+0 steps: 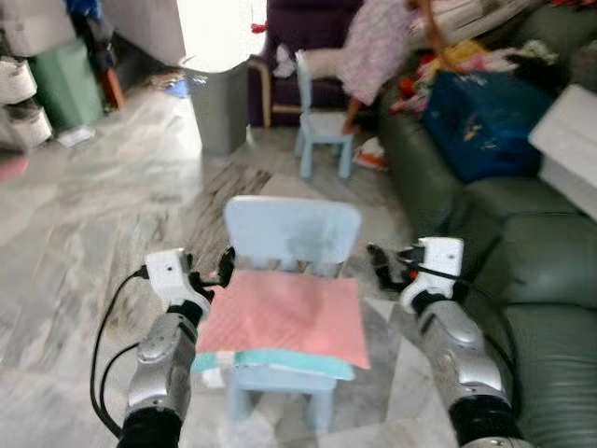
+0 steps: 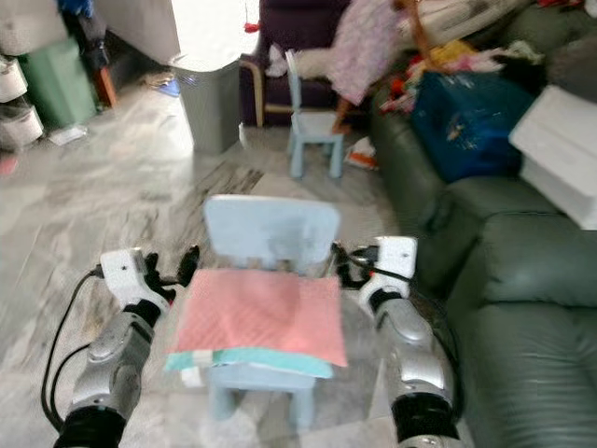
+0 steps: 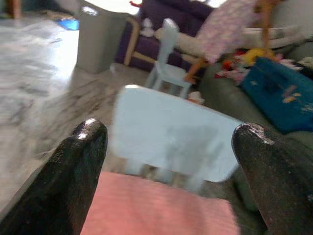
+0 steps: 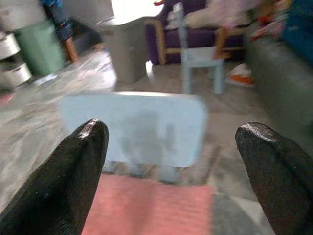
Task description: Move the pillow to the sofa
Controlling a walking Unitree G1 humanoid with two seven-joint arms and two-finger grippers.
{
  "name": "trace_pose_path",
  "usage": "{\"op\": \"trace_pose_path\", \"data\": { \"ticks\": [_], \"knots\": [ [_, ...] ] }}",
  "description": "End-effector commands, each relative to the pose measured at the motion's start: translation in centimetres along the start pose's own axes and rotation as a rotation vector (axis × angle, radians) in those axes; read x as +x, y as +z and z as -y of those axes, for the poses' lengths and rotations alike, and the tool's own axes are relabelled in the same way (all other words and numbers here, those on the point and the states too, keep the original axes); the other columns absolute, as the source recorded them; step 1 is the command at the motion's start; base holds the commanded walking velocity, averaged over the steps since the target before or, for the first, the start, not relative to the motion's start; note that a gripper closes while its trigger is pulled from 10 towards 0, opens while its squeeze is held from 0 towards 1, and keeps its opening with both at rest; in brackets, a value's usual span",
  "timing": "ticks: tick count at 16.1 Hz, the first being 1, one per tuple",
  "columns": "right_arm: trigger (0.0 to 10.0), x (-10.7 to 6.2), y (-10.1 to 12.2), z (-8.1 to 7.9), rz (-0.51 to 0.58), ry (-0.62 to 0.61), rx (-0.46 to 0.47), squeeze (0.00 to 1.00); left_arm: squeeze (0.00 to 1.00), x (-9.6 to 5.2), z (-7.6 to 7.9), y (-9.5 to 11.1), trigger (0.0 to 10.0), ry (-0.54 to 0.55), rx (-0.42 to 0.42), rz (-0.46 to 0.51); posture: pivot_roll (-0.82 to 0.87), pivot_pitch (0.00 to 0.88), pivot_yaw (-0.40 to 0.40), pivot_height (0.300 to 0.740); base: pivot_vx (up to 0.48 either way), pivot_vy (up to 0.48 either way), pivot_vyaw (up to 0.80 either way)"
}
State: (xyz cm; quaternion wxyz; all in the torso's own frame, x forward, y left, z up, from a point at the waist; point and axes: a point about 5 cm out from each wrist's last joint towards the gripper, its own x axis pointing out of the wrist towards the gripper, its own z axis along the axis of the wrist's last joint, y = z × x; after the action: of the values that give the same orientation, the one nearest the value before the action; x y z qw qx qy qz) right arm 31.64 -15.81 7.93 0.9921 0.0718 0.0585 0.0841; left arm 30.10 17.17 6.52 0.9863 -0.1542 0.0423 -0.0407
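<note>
Left eye view has the pink pillow [image 1: 284, 317] lying on the pale blue chair [image 1: 291, 233] beside the green sofa [image 1: 522, 271], the left claw [image 1: 222, 269] and right claw [image 1: 381, 261] flanking it, fingers spread apart.

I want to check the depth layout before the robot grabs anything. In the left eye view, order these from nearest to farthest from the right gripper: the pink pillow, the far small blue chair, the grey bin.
1. pink pillow: just beside the right gripper, on the near chair's seat.
2. far small blue chair: farther ahead, by the sofa's end.
3. grey bin: farthest, ahead and to the left.
</note>
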Motion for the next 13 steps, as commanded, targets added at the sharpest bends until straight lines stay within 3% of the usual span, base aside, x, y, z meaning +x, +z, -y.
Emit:
{"op": "trace_pose_path", "data": {
  "ticks": [1, 4, 13],
  "knots": [
    [10.0, 0.20, 0.54, -0.17, 0.016, 0.010, 0.000, 0.00, 0.00, 0.02, -0.32, 0.39, 10.0, 0.007, 0.001, 0.008, -0.11, 0.000, -0.036, 0.740, 0.300, 0.375, 0.00],
    [10.0, 0.19, 0.62, -0.23, 0.018, 0.015, -0.002, 0.00, 0.00, 0.00, -0.38, 0.33, 10.0, 0.008, 0.020, 0.006, -0.11, 0.000, -0.035, 0.740, 0.329, 0.329, 0.00],
    [10.0, 0.26, 0.79, -0.08, 0.013, 0.012, 0.009, 0.00, 0.00, 0.52, 0.22, 0.28, 10.0, 0.006, -0.010, -0.006, -0.11, 0.000, -0.034, 0.740, 0.000, 0.000, 0.00]
  ]
}}
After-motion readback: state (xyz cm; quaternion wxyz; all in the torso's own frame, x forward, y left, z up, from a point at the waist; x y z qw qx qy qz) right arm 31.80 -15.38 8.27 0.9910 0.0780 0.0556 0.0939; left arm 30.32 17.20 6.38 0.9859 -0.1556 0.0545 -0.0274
